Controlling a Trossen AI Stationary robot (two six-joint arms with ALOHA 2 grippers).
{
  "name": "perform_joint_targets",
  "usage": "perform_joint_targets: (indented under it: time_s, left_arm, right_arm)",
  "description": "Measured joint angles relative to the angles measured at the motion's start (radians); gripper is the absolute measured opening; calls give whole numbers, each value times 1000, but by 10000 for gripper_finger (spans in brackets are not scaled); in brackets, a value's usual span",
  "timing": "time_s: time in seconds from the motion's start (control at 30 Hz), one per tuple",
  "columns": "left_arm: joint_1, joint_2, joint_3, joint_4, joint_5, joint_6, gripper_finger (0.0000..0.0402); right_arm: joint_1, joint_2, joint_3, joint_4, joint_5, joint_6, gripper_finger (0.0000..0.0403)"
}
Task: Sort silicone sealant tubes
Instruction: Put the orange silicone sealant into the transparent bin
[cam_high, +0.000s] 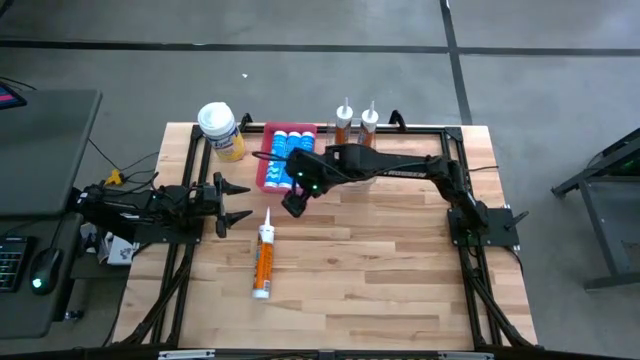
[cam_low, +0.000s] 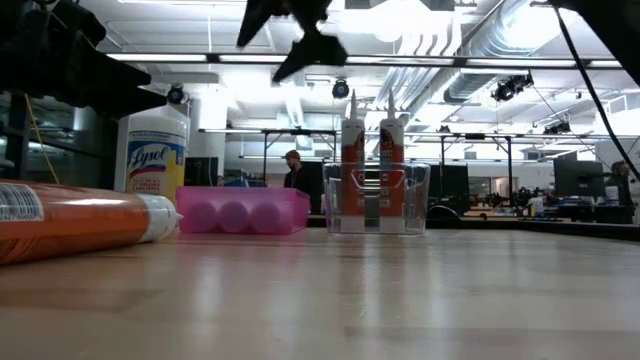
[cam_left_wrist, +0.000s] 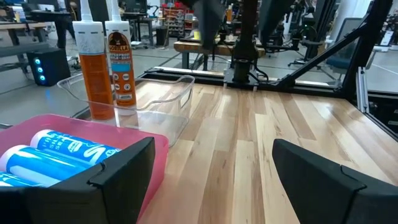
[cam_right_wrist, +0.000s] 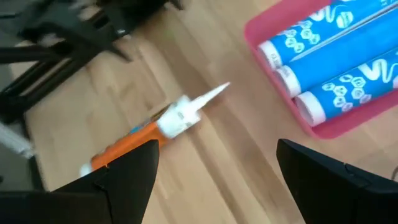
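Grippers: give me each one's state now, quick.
Left gripper: open, empty, at the table's left edge.
Right gripper: open, empty, above the table beside the pink tray.

A yellow Lysol jar (cam_high: 222, 133) stands beside the pink bin (cam_high: 266, 170).

Between our right gripper's (cam_right_wrist: 214, 171) spread fingers we see bare wood, an orange sealant tube (cam_right_wrist: 146, 134) lying ahead to one side, a pink tray (cam_right_wrist: 329, 127) of blue tubes (cam_right_wrist: 339, 62) opposite.
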Motion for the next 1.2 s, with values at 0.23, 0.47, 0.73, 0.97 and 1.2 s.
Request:
perform_joint_targets:
  time_s: [0.23,0.47,0.73,0.97,1.2]
  left_arm:
    - [0,0,0,0,1,0,319]
    - [0,0,0,0,0,0,319]
    - [0,0,0,0,0,0,319]
    - [0,0,0,0,0,0,319]
    - [0,0,0,0,0,0,319]
  right_arm:
    - [44,-81,-1,-162,4,8,321]
    - [100,-211,-45,-178,134,20,321]
    - [130,-534,-702,461,138,80,321]
    - [125,-810,-1236,927,176,110,321]
    - [113,-1028,-1562,1157,201,51,321]
